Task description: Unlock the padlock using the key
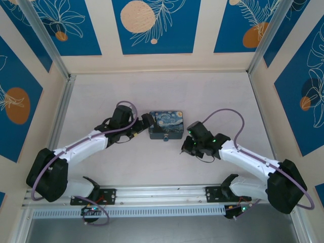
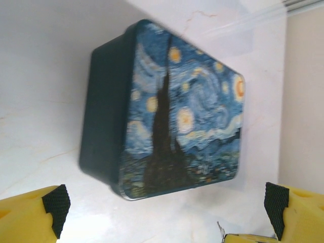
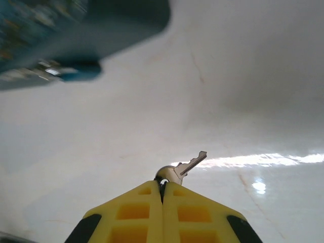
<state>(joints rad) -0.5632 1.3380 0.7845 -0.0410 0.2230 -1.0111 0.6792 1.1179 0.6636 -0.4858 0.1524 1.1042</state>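
From above, the left arm (image 1: 86, 142) reaches from its base at 7 o'clock, its forearm sloping up to the 9 o'clock side of a small rectangular dark-blue box (image 1: 166, 126) with a starry-night painted lid. The box lies on the pale marbled tabletop (image 1: 152, 169). The right arm (image 1: 243, 157) bends in from 5 o'clock, its wrist near the box's 4 o'clock corner, apart from it. A tiny teal-blue padlock (image 1: 165, 137) sits at the box's 6 o'clock edge.

At the left wrist, the left jaws stand wide, black ribbed pads (image 2: 55, 207) on yellow plastic at either lower corner. The glossy box lies beyond them, untouched.

At the right wrist, the yellow right jaws are pressed together, pinching the rounded bow of a small thin silvery metal key (image 3: 185, 166). Its long axis points toward 2 o'clock. The padlock is a blur at 11 o'clock, well apart from the key's tip.
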